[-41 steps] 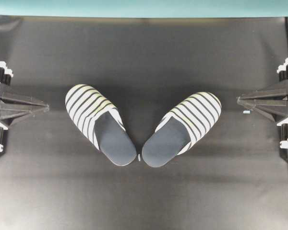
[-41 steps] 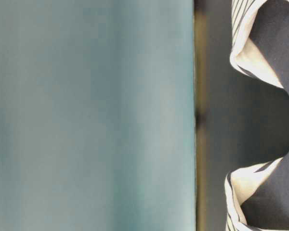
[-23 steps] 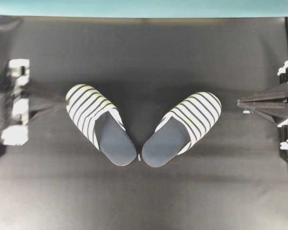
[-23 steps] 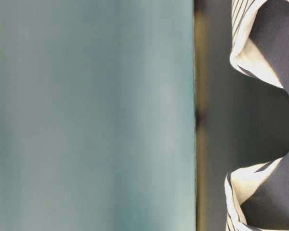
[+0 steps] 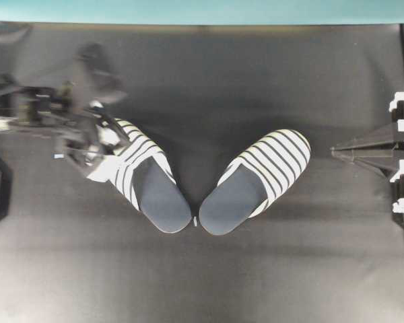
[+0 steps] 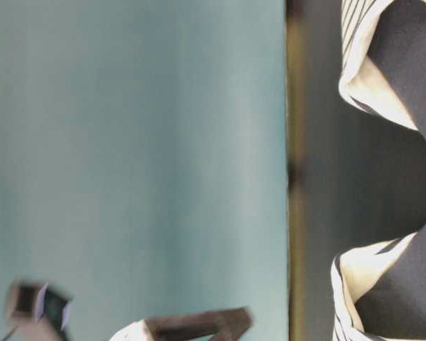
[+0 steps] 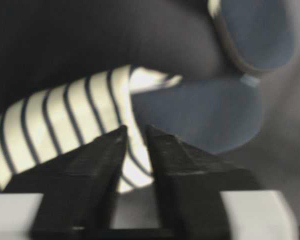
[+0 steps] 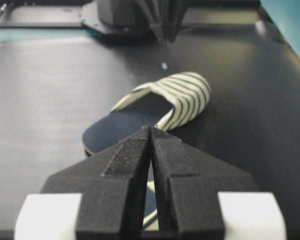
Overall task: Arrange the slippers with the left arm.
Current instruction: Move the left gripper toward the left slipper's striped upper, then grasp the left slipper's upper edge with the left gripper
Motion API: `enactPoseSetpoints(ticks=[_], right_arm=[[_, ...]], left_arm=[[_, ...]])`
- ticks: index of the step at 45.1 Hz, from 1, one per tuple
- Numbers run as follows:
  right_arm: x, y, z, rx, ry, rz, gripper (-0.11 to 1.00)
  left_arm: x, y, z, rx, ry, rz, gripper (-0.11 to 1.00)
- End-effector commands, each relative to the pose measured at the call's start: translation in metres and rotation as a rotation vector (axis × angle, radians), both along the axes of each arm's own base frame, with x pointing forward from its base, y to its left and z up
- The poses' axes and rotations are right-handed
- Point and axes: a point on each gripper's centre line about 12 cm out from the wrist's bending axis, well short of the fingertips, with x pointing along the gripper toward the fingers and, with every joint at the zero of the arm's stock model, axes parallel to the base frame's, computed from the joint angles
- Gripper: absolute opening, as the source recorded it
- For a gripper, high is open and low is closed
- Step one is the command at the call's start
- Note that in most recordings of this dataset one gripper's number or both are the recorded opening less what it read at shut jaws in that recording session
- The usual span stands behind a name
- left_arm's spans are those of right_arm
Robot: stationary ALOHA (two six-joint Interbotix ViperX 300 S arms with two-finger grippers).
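Note:
Two striped slippers lie toes apart, heels nearly touching. The left slipper [image 5: 145, 182] has my left gripper [image 5: 97, 148] blurred over its toe. In the left wrist view the left gripper [image 7: 136, 132] hangs just above the striped upper [image 7: 65, 115], jaws a narrow gap apart with nothing between them, the navy insole [image 7: 200, 115] beyond. The right slipper [image 5: 256, 182] lies untouched. My right gripper [image 5: 337, 149] rests shut at the right edge, pointing at it. The right gripper [image 8: 151, 129] shows its tips pressed together, the left slipper [image 8: 160, 107] ahead.
A black mat [image 5: 202, 282] covers the table, with a teal wall [image 5: 202, 10] behind. A small white scrap [image 5: 196, 221] lies between the heels. The table-level view shows both slippers' edges [image 6: 383, 71] and the blurred left arm [image 6: 199, 327] at the bottom.
My left arm has swung from its rest at the left edge out over the left slipper's toe. Both slippers and the right arm have stayed where they were.

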Motion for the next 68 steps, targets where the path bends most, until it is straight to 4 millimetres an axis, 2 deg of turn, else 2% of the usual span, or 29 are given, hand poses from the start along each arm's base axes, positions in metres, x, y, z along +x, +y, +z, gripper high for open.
enactPoseSetpoints(ticks=[1, 6, 9, 11, 19, 36, 40, 44, 55, 57, 68], right_arm=[[0.001, -0.001, 0.0, 0.005, -0.002, -0.005, 0.01], [-0.001, -0.001, -0.002, 0.005, 0.0, -0.005, 0.01], [-0.002, -0.001, -0.003, 0.003, -0.002, -0.005, 0.01], [-0.003, -0.001, -0.003, 0.005, -0.002, -0.005, 0.01], [-0.006, -0.001, -0.005, 0.004, -0.009, -0.005, 0.01], [-0.009, -0.001, -0.007, 0.006, 0.0, -0.005, 0.01], [-0.009, -0.001, -0.008, 0.006, 0.001, -0.005, 0.01], [-0.009, -0.001, -0.009, 0.008, 0.003, -0.006, 0.01], [-0.009, -0.001, -0.009, 0.008, 0.005, -0.006, 0.01], [-0.009, -0.001, -0.009, 0.006, 0.003, -0.005, 0.01], [-0.009, -0.001, -0.011, 0.009, 0.009, -0.006, 0.01]], left_arm=[[0.015, 0.004, -0.002, -0.007, 0.083, 0.003, 0.38], [0.025, 0.006, -0.015, -0.026, 0.168, 0.013, 0.69], [0.03, 0.007, -0.026, -0.033, 0.21, 0.014, 0.83], [0.033, 0.009, -0.035, -0.038, 0.239, 0.015, 0.88], [0.038, 0.013, -0.06, -0.05, 0.302, 0.025, 0.84], [0.038, 0.018, -0.076, -0.054, 0.299, 0.039, 0.83], [0.037, 0.018, -0.078, -0.055, 0.305, 0.04, 0.79], [0.036, 0.018, -0.078, -0.054, 0.308, 0.038, 0.68], [0.041, 0.02, -0.069, -0.029, 0.311, -0.003, 0.1], [0.043, 0.02, -0.065, -0.02, 0.312, -0.024, 0.03], [0.062, 0.025, -0.018, 0.152, 0.231, -0.304, 0.01]])
